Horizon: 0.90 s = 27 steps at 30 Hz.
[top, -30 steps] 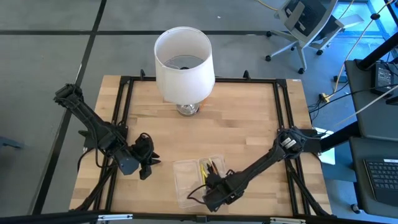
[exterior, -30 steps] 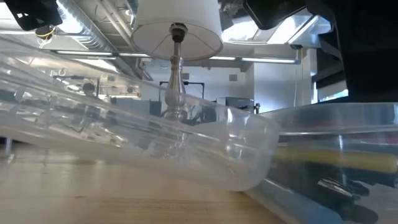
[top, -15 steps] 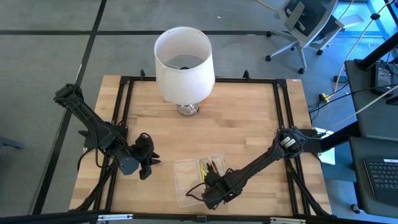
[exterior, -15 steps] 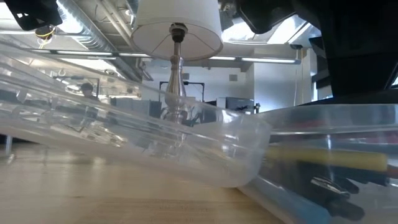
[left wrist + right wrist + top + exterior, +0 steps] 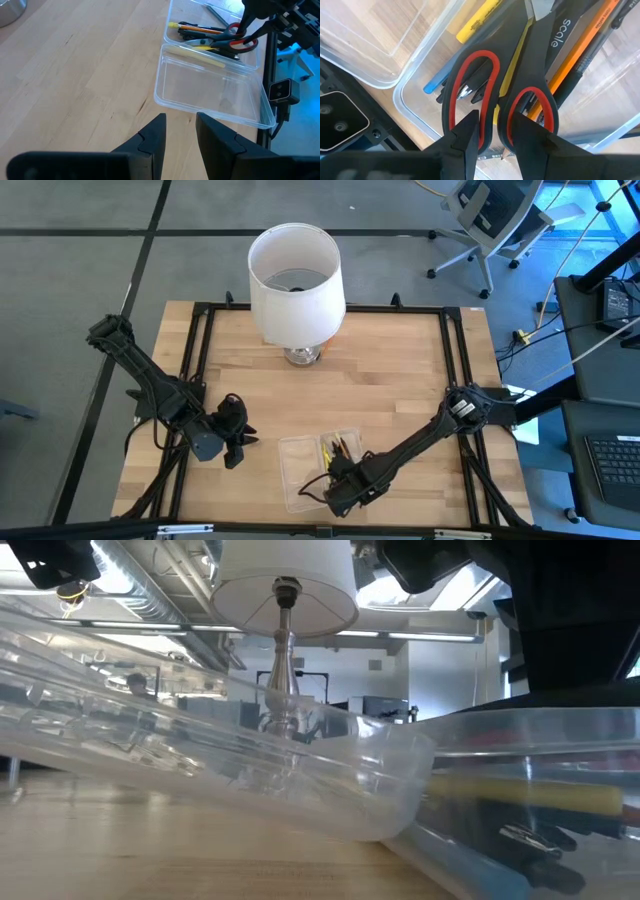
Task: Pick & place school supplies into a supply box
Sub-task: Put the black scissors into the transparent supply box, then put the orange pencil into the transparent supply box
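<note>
Wide bare table (image 5: 400,380) across the frame's middle and right. The lamp (image 5: 295,275) blocks top centre; the right gripper (image 5: 340,485) and scissors (image 5: 497,105) crowd the supply box (image 5: 300,455) at bottom centre.

One readable text only: the word "scale" in white lowercase letters on a black ruler-like strip (image 5: 568,37) lying among the pens in the supply box (image 5: 415,107), seen in the right wrist view just beside the red-handled scissors (image 5: 492,95). The yellow pen (image 5: 479,21) carries dark print, too small to read. Nothing legible in the high, low or left wrist views.
</note>
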{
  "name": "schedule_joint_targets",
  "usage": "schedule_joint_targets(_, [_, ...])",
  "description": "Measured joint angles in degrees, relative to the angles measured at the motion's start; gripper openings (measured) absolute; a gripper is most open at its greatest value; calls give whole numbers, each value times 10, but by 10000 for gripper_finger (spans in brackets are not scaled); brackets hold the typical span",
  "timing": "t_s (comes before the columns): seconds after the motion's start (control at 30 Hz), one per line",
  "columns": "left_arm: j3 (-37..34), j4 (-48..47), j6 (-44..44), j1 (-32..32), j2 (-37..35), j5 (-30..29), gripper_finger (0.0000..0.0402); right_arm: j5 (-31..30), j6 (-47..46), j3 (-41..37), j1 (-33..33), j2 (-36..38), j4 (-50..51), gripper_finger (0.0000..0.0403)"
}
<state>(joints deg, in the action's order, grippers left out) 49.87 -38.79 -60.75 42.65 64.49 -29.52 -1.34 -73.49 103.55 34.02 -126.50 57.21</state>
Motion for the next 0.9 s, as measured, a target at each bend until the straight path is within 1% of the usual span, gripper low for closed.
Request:
schedule_joint_targets(0.17, [0, 0, 8, 0, 0, 0, 100, 0, -6, 0, 0, 0, 0, 119])
schedule_joint_targets(0.4, [0, 0, 14, 0, 0, 0, 100, 0, -6, 0, 0, 0, 0, 174])
schedule_joint_targets(0.5, [0, 0, 15, 0, 0, 0, 100, 0, -4, 0, 0, 1, 0, 189])
schedule_joint_targets(0.6, [0, 0, 15, 0, 0, 0, 100, 0, -4, 4, 0, 4, 5, 194])
schedule_joint_targets(0.77, [0, 0, 15, 0, 0, 0, 100, -5, 8, 39, -2, 6, 42, 193])
schedule_joint_targets(0.9, [0, 0, 15, 0, 0, 0, 100, -18, 81, 70, -3, 6, 71, 194])
